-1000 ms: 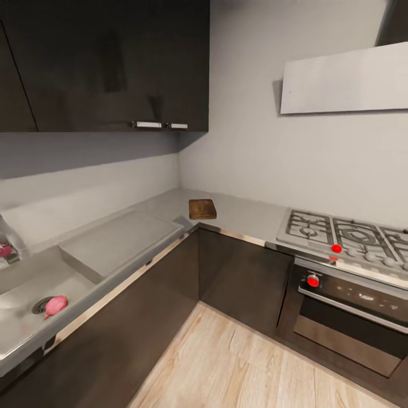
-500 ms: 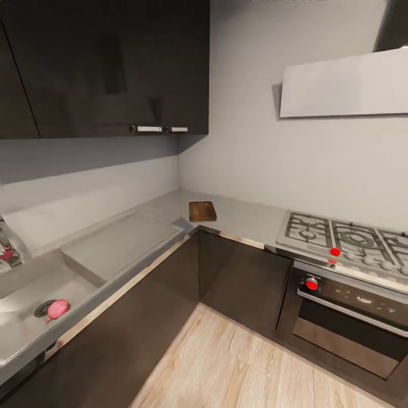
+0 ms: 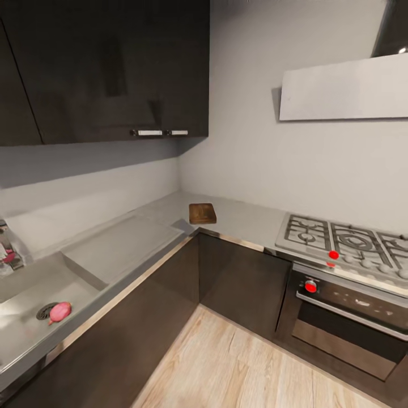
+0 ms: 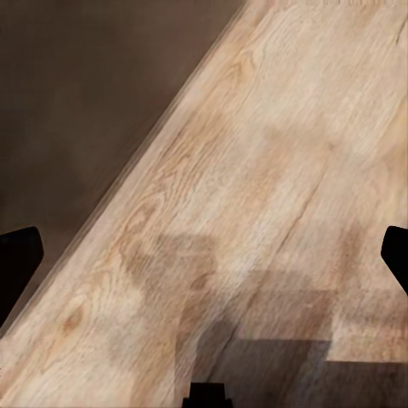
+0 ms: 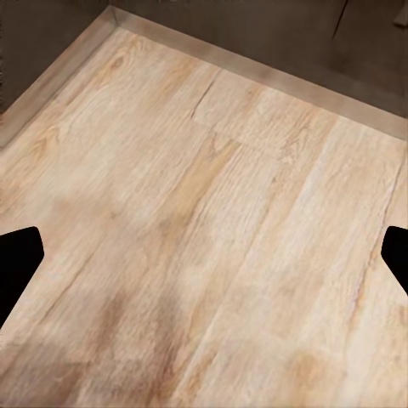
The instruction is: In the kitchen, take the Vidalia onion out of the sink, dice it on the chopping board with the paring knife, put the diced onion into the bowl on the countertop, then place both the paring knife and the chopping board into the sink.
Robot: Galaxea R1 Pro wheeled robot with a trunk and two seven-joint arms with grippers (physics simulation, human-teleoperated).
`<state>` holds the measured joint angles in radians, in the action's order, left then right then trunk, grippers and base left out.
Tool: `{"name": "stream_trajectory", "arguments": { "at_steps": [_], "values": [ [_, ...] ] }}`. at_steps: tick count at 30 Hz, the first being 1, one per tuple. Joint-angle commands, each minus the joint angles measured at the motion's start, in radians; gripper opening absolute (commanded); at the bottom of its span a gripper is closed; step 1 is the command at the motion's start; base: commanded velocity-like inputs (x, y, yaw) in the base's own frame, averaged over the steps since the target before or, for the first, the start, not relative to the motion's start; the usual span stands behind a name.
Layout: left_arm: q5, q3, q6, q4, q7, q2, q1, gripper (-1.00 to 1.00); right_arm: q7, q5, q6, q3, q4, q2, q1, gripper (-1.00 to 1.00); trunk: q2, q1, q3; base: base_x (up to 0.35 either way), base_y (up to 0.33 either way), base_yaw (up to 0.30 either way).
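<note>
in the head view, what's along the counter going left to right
tap → Vidalia onion by the drain in the sink → steel drainboard → chopping board at the corner of the countertop → gas hob

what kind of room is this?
A home-style kitchen, rendered in simulation. An L-shaped grey countertop over dark cabinets carries a steel sink with a pink onion by its drain, a chopping board sits in the corner, and a gas hob tops an oven.
</note>
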<state>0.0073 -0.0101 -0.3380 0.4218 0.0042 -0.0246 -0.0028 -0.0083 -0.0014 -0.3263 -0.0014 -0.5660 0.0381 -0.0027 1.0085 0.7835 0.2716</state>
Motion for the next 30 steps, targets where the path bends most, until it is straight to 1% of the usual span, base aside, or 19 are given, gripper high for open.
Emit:
{"name": "stream_trajectory", "arguments": {
  "at_steps": [1, 30],
  "values": [
    [0.001, -0.001, -0.003, 0.0, 0.0, 0.0, 0.0, 1.0, -0.001, 0.0, -0.002, 0.0, 0.0, 0.0, 0.0, 1.0, -0.007, -0.004, -0.002, 0.0, 0.0, 0.0],
    [0.0, -0.001, -0.003, 0.0, 0.0, 0.0, 0.0, 1.0, -0.001, 0.0, -0.003, 0.0, 0.0, 0.0, 0.0, 1.0, -0.21, -0.115, -0.093, 0.0, 0.0, 0.0]
  ]
}}
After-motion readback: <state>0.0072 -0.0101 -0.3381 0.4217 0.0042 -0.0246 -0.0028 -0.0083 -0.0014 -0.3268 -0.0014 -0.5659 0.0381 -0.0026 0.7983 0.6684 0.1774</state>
